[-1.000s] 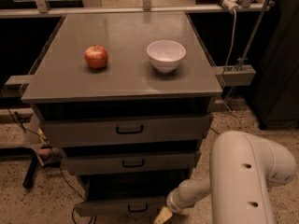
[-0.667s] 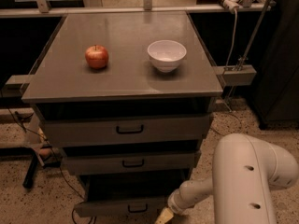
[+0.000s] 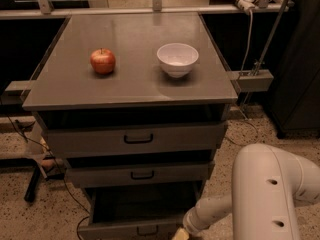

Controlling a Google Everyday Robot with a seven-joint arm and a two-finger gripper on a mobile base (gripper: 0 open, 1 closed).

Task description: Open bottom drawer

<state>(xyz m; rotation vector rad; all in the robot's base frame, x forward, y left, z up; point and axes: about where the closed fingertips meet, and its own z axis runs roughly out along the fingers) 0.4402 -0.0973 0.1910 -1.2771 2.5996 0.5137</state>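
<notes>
The bottom drawer [image 3: 131, 229] is the narrowest of three grey drawers. It stands pulled out at the bottom edge of the view, with its dark inside [image 3: 142, 203] showing and its small black loop handle [image 3: 147, 230] on the front. My gripper [image 3: 180, 233] is at the right end of that drawer front, mostly cut off by the bottom edge of the view. My white arm [image 3: 260, 194] reaches to it from the lower right.
The mid-width drawer [image 3: 140, 174] and the widest top drawer [image 3: 135, 139] sit slightly out above it. A red apple [image 3: 102, 61] and a white bowl [image 3: 177, 59] stand on the grey cabinet top [image 3: 130, 89]. Cables and a stand leg [image 3: 32, 184] lie on the floor at left.
The bottom drawer front has slid a little farther out toward the camera, showing more of its dark inside. My arm has shifted slightly right and down.
</notes>
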